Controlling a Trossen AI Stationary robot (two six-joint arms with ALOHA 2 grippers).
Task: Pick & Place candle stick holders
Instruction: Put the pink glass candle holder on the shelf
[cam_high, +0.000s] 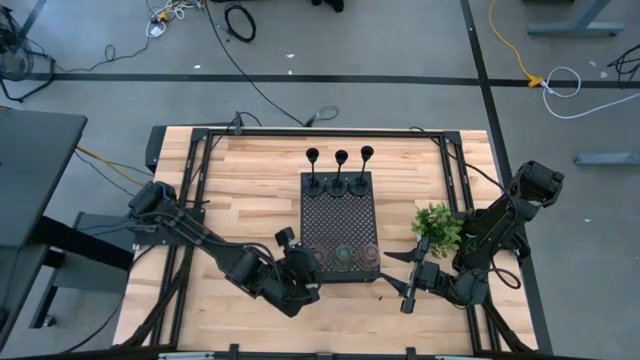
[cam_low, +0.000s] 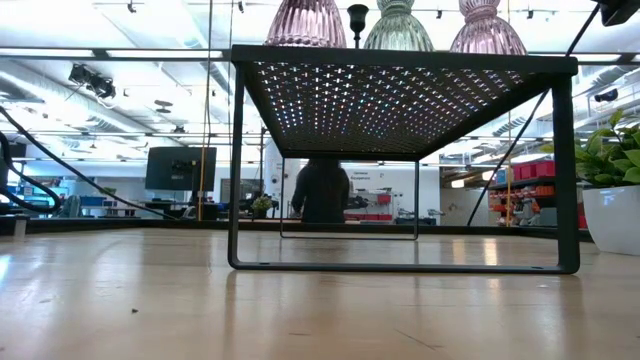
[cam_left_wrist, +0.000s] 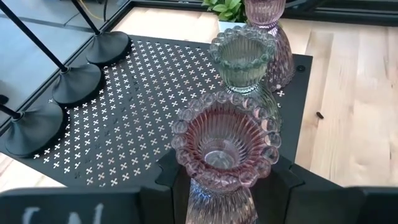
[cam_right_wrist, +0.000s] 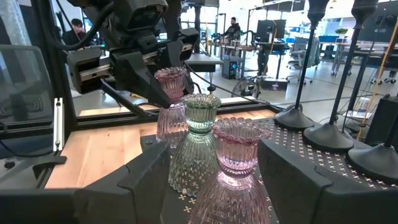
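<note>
Wooden desk (cam_high: 240, 180), perforated tray (cam_high: 340, 215) holding all six candle stick holders (cam_high: 341, 257). Left tool (cam_high: 305, 275) spread around nearest pinkish holder (cam_left_wrist: 224, 140); right tool (cam_high: 395, 275) likewise open at the opposite one (cam_right_wrist: 239, 152). Probably release stage: open wider, back away.

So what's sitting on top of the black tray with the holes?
On the tray stand three black candle holders in a row at the back and three glass ones at the front, two pink, one greenish. The grippers partly hide the outer two.

Bright even overhead lighting, ceiling-light glare on tabletop (cam_low: 300, 300), soft shadows
</note>
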